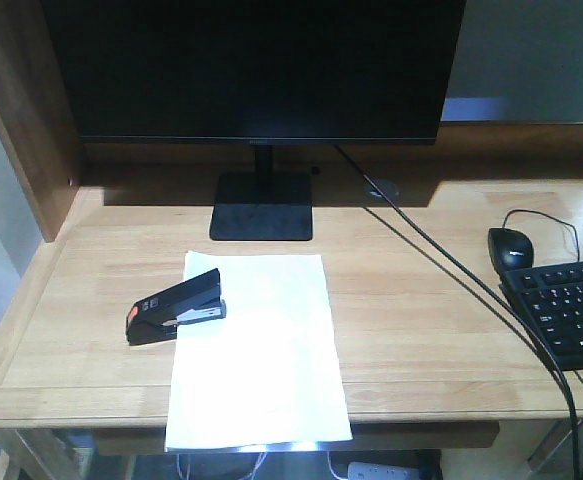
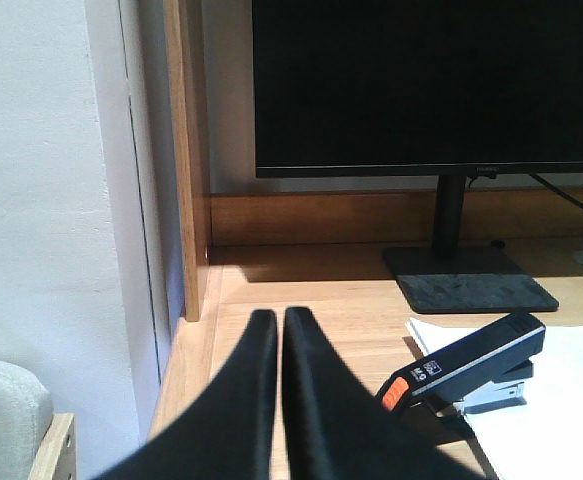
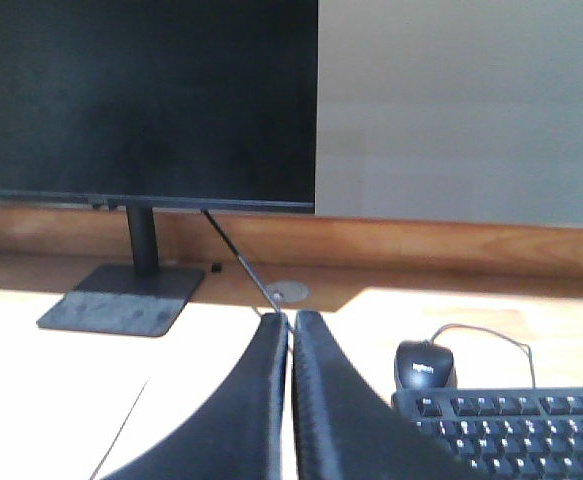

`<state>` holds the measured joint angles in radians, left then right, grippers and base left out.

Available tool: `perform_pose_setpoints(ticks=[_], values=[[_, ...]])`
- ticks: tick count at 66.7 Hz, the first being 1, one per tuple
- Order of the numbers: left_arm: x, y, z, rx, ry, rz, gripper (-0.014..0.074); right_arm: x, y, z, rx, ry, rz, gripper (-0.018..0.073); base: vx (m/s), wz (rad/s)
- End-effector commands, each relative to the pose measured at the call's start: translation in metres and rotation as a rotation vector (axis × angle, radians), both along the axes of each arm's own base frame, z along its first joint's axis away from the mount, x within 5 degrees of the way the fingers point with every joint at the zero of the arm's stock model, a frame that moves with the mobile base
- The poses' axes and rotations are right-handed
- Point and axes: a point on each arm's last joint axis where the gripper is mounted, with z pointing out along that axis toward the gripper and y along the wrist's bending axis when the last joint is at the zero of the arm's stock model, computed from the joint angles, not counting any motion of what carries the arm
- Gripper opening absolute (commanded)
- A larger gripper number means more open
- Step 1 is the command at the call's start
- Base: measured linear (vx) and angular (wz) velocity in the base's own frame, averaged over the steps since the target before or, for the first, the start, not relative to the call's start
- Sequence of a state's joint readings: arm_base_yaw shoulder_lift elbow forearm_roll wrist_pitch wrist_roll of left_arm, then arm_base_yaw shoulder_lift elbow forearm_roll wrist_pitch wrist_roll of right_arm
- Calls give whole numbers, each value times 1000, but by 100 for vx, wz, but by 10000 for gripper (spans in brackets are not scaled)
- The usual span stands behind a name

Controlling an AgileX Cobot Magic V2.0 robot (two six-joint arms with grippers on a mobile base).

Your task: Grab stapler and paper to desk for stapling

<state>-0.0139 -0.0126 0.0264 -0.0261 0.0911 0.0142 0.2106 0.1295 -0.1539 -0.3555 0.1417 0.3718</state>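
Note:
The black stapler (image 1: 174,307) with its orange-red end lies on the left edge of the white paper (image 1: 256,350), which rests on the light-wood desk (image 1: 421,300) and overhangs the front edge. In the left wrist view the stapler (image 2: 466,363) sits right of my left gripper (image 2: 279,318), on the paper (image 2: 551,400); the gripper is shut and holds nothing. My right gripper (image 3: 291,322) is shut and empty above the desk (image 3: 491,310). Neither gripper shows in the front view.
A black monitor (image 1: 256,70) on its stand (image 1: 262,205) occupies the back. A black mouse (image 1: 511,246) and keyboard (image 1: 566,310) lie at the right, with a cable (image 1: 451,265) crossing the desk. A wooden side panel (image 1: 21,110) borders the left.

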Motion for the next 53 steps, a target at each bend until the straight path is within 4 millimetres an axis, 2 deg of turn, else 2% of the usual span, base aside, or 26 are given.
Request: perform_pose_setpoints(ticks=[1,13,31,45,53], values=[[-1,0,3,-7,-76,3,-6,-1,2,13,-26,-74,18,-10,0,0],[-1,0,3,-7,-76,3,-6,-3,2,9,-23,-88,22,-10,0,0],[-1,0,3,-7,-76,3,-6,-11,2,-21,5,-128,40,-10,0,0],[-1,0,3,-7,-76,3,-6,-10,-3,-22,19,-118,-45,-10,0,0],[-1,0,3,-7,-76,3,-6,-8,-5,-31,52,-138,-86,-10,0,0]])
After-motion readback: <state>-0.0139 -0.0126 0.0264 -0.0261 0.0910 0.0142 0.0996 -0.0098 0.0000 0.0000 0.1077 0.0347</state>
